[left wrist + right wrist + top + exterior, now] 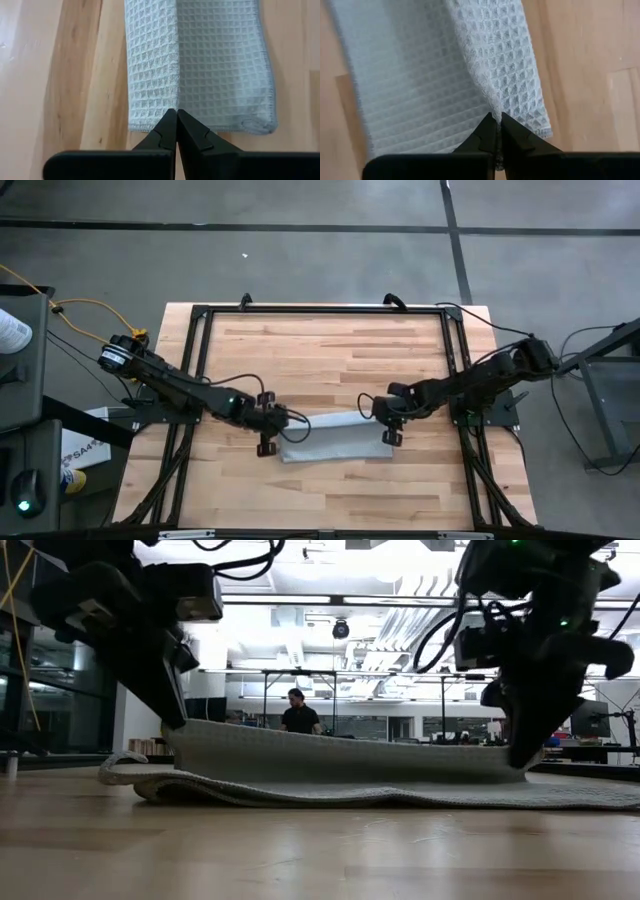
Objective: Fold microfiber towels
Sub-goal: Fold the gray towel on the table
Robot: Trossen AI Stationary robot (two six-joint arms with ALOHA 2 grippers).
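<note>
You are looking at a pale butcher-block tabletop (330, 350) of narrow wooden strips, with a black metal frame (320, 309) running around its edge. The microfiber towel (335, 438) is lying across the middle of the near half of the table, between the two arms, as a long narrow band. It is light grey with a fine waffle weave of small raised squares and a stitched hem along its edges. In the low view its upper layer is standing up as a soft ridge, pulled taut between the two grippers, while the lower layer is lying flat on the wood. The left gripper (276, 423) is sitting at the towel's left end, its dark tapered fingers (167, 131) pressed together and pinching the raised fold of cloth. The right gripper (386, 420) is sitting at the towel's right end, its fingers (489, 131) likewise closed tight on a bunched pleat of the weave near the hem. A person in dark clothing (299, 713) is standing far back in the room
</note>
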